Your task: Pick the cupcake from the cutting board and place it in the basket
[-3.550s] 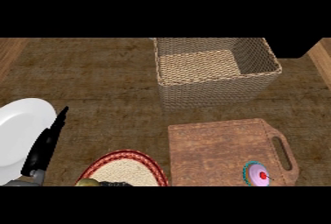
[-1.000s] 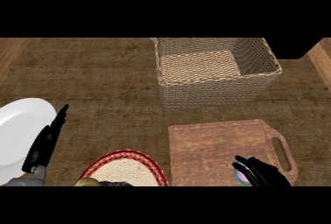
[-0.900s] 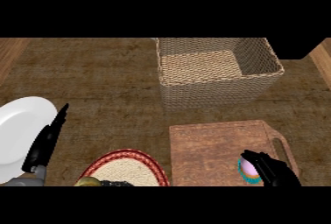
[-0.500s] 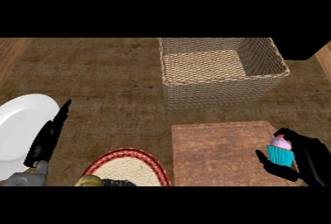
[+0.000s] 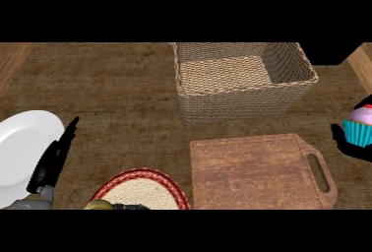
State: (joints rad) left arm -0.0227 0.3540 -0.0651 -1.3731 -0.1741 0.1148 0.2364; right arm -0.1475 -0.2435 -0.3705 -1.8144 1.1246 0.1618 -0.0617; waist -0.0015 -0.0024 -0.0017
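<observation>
A: Where's the cupcake (image 5: 359,126)?

B: Off the cutting board (image 5: 258,172), right of the basket (image 5: 243,81), right robot hand (image 5: 350,143) curled round its teal wrapper.

A: Handling?

B: Probably light, frosting soft; wrapper's the safest hold.

basket (image 5: 243,81) behind cutting board (image 5: 254,172) | cupcake (image 5: 359,126) right | plate (image 5: 22,152) left
</observation>
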